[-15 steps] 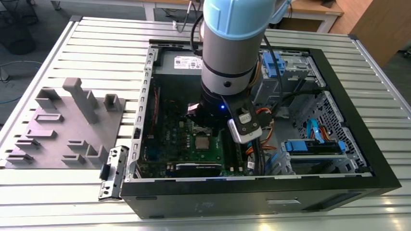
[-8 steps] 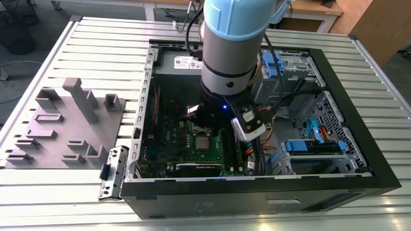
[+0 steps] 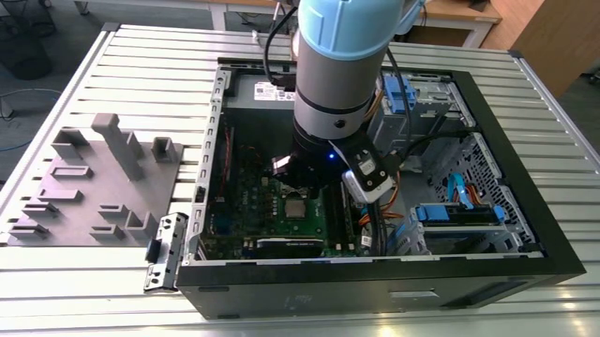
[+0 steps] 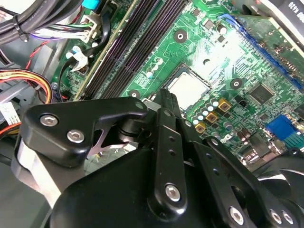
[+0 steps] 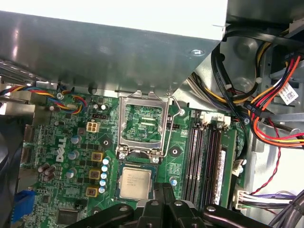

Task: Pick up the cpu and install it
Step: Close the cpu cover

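Gripper (image 3: 302, 187) closed up, empty, at cpu's (image 3: 296, 208) upper right in the exterior view; a nudge could skew it, bending pins.

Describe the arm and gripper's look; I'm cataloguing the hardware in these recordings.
In the exterior view the arm is a thick silver-grey tube with a light blue joint cap, a black wrist showing a small blue light, and black cables alongside. In both wrist views the gripper is black, built of flat linked bars with silver screws.
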{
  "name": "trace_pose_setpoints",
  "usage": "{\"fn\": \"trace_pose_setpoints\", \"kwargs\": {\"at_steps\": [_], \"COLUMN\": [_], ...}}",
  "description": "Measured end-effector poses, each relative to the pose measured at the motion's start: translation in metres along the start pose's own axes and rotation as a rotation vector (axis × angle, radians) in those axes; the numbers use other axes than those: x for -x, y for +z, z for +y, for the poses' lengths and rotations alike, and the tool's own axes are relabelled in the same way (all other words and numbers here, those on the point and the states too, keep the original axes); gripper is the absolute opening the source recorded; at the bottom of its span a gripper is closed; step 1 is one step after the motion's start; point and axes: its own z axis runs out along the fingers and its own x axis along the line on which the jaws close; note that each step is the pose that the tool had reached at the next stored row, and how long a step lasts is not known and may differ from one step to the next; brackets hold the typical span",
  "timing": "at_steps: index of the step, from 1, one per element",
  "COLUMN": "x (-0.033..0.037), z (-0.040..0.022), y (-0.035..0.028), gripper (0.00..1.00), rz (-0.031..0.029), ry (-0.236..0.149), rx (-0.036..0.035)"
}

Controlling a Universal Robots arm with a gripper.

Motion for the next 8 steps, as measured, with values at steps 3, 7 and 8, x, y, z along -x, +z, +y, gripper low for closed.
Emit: {"fn": "trace_pose_setpoints", "kwargs": {"at_steps": [3, 7, 8], "x": [0.0, 0.0, 0.0], "z": [0.0, 0.0, 0.0], "y": [0.0, 0.0, 0.0], "gripper": [0.11, 0.11, 0.11], "rz": [0.0, -0.0004, -0.0005], "ry": [-0.001, -0.001, -0.001], "rx": [0.0001, 0.0, -0.0001]}}
